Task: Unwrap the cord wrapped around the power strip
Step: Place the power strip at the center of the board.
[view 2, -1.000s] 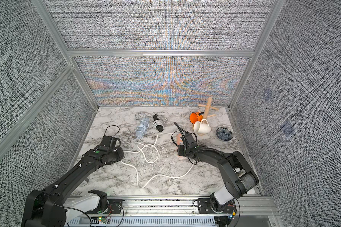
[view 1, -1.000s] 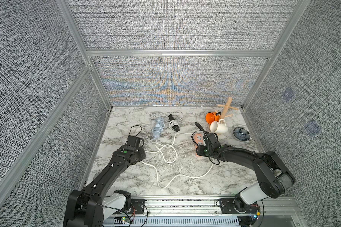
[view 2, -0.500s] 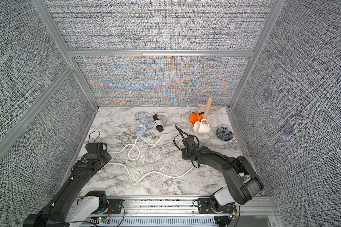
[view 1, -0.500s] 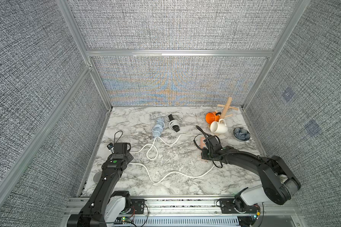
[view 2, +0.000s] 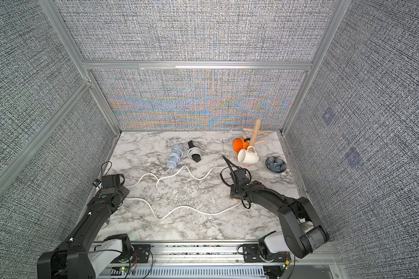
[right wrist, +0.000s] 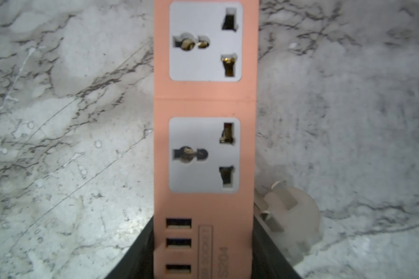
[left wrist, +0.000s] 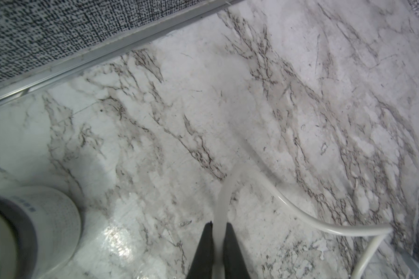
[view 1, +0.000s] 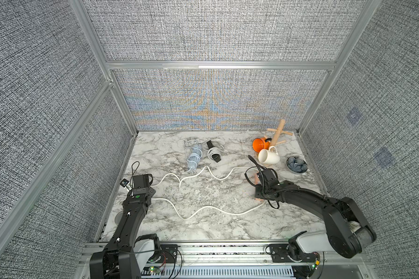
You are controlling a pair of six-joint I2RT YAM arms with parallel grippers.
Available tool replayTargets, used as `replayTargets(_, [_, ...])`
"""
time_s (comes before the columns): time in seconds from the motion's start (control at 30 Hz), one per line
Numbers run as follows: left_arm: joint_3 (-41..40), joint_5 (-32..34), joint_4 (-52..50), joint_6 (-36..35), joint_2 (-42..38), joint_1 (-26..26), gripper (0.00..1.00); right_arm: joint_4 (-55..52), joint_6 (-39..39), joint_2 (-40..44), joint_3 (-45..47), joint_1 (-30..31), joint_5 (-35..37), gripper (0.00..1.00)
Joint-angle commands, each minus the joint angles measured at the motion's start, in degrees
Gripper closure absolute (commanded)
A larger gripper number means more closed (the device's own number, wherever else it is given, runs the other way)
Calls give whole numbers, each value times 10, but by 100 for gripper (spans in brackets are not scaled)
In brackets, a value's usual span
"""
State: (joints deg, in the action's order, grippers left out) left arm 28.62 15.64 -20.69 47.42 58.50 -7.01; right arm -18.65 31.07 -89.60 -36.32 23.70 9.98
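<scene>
Since the left gripper [left wrist: 219,227] is clamped on the cord [left wrist: 300,212] at 9 o'clock on the table [view 1: 203,229], close by the wall [left wrist: 58,36], we see little room to draw further that way. Another pull could drive the arm into the wall or let the thin cord slide out through the fingers. The right gripper [right wrist: 203,218] is closed on the strip [right wrist: 205,101] at 3 o'clock, with no turns left round it as far as we can tell. The plug [right wrist: 286,212] lies just beside the strip, so a taut cord might drag it against the jaws or twist the strip in its hold. A slack bend towards 12 o'clock lies near the blue strip [view 1: 193,157] and could hook it.
</scene>
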Motion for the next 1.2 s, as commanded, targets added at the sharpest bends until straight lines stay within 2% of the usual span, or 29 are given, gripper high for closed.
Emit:
replayTargets(0.0, [-2,2,37,10,8,-18,100,-89,32,0,31,-20,-23,100])
replayTargets(0.37, [-9,-2,62,31,17,-64,100,-148,64,47,41,-44,-47,100])
replayTargets(0.57, [-25,-3,82,55,19,-100,100,-179,86,15,29,-55,-35,100])
replayTargets(0.73, [-28,-23,95,62,44,-105,100,-206,59,-31,-7,-52,0,100])
replayTargets(0.8, [-25,-40,93,59,57,-106,100,-204,51,-28,-11,-50,3,73])
replayTargets(0.83, [-26,-43,96,58,62,-106,99,-204,52,-21,-12,-50,3,65])
replayTargets(0.97, [-35,-45,108,57,65,-106,82,-210,49,3,-23,-49,-2,49])
replayTargets(1.03, [-37,-50,112,51,62,-106,66,-214,46,12,-31,-49,-11,36])
replayTargets(1.1, [-33,-60,108,39,49,-106,55,-219,44,22,-37,-47,-18,25])
replayTargets(1.17, [-20,-69,90,14,32,-106,45,-231,42,26,-47,-44,-13,18])
